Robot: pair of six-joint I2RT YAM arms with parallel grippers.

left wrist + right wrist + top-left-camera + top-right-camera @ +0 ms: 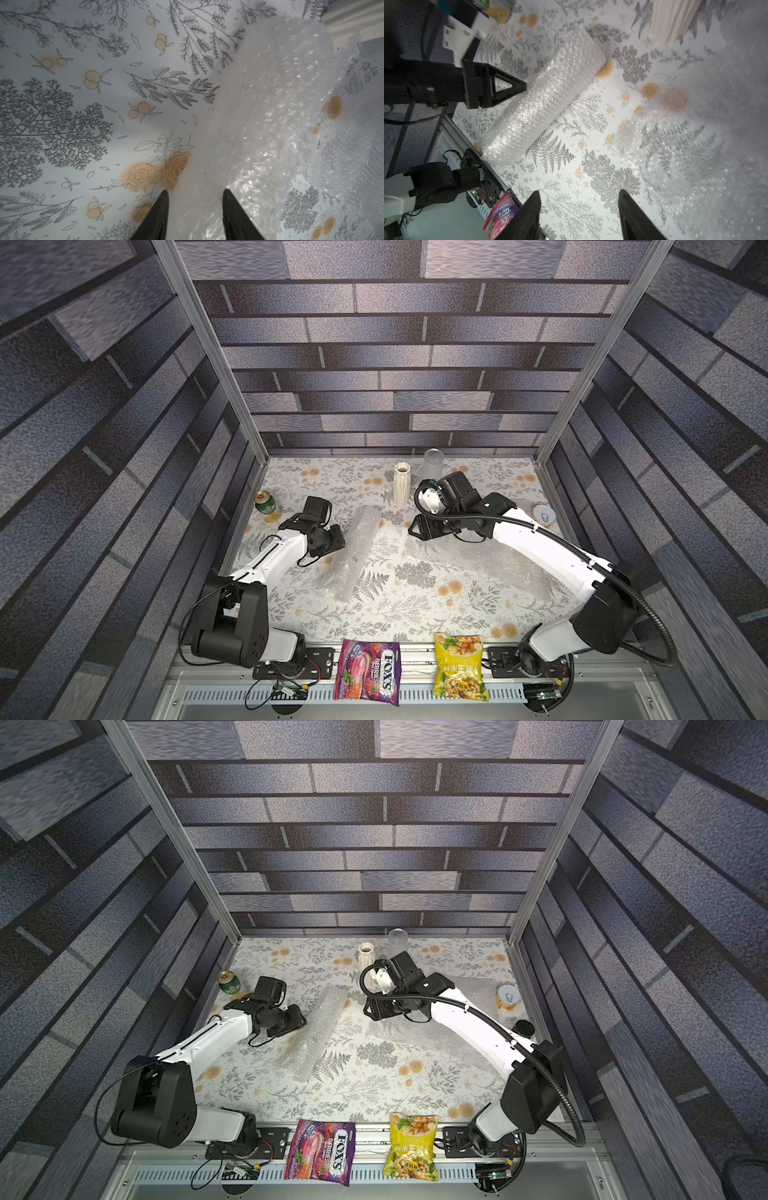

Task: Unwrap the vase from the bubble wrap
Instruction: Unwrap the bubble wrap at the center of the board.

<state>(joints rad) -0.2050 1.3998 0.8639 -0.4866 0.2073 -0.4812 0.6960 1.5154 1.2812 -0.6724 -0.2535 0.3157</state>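
Note:
The white ribbed vase [401,489] [365,959] stands upright and bare at the back of the table, and its base shows in the wrist views [349,22] [672,20]. A roll of bubble wrap [355,560] [316,1036] [546,99] lies slantwise in the middle. My left gripper [343,538] [196,193] [523,88] is part open at that roll's left side, and holds nothing between its fingers. A second, flat sheet of bubble wrap [469,560] [695,145] lies to the right, partly under my right arm. My right gripper [412,527] [579,194] hovers open over the bare cloth beside this sheet.
A green can [264,503] stands at the far left, a clear cup [432,462] behind the vase, and a white-lidded can [543,514] at the right edge. A purple candy bag [368,670] and a yellow snack bag [460,666] lie on the front rail. Brick-patterned walls enclose three sides.

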